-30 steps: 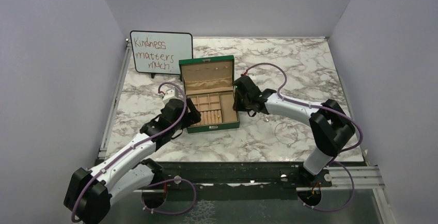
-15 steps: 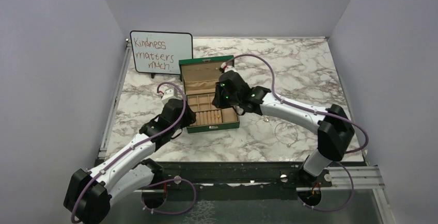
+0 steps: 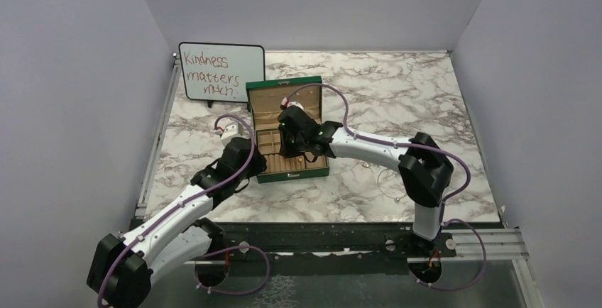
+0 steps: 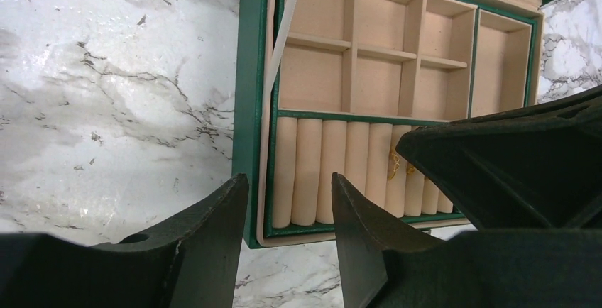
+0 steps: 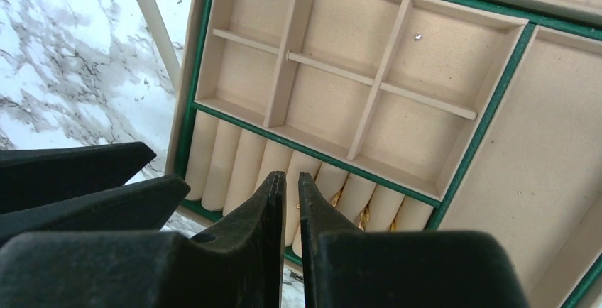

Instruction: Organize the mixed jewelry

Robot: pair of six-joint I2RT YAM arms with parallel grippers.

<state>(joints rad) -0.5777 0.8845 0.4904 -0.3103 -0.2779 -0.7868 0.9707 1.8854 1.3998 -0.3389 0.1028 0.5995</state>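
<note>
Jaws: left gripper spread astride a wall of the green tan-lined box; right gripper nearly pressed together, pinching what I cannot tell. In its rolls sit small gold rings. Seating step, I judge; next needs slot alignment.

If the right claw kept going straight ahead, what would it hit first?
Probably the padded rolls along the green box's front, beside the gold pieces. The right gripper points at them; depth is hard to judge.

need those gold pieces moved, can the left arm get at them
Probably not yet: the right gripper hangs close over the gold pieces, and the left gripper straddles the box's side wall.
</note>
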